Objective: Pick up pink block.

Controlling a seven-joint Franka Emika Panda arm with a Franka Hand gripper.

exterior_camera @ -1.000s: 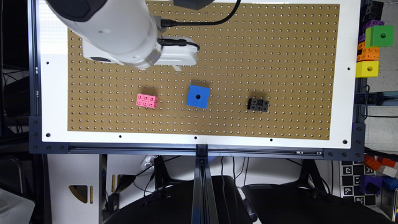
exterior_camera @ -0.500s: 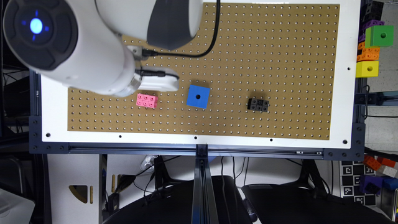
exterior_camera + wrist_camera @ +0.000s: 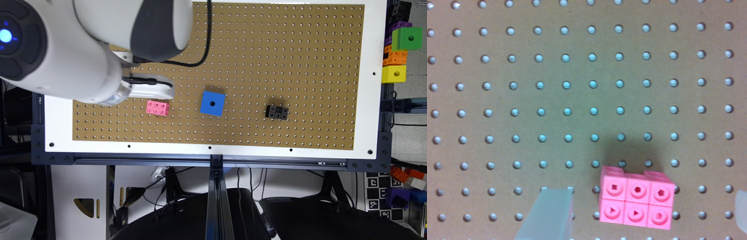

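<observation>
Wrist view: pink block (image 3: pixel 636 203) below parted tool (image 3: pixel 642 215) fingers

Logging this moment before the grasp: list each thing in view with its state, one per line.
pink block: flat on the pegboard, studs up, ungrasped, below the end effector's fingers.
end effector: open, holding nothing.
blue cube: resting on the board, untouched.
black brick: resting on the board, studs up, untouched.
pegboard: lying flat, carrying the three pieces.
</observation>
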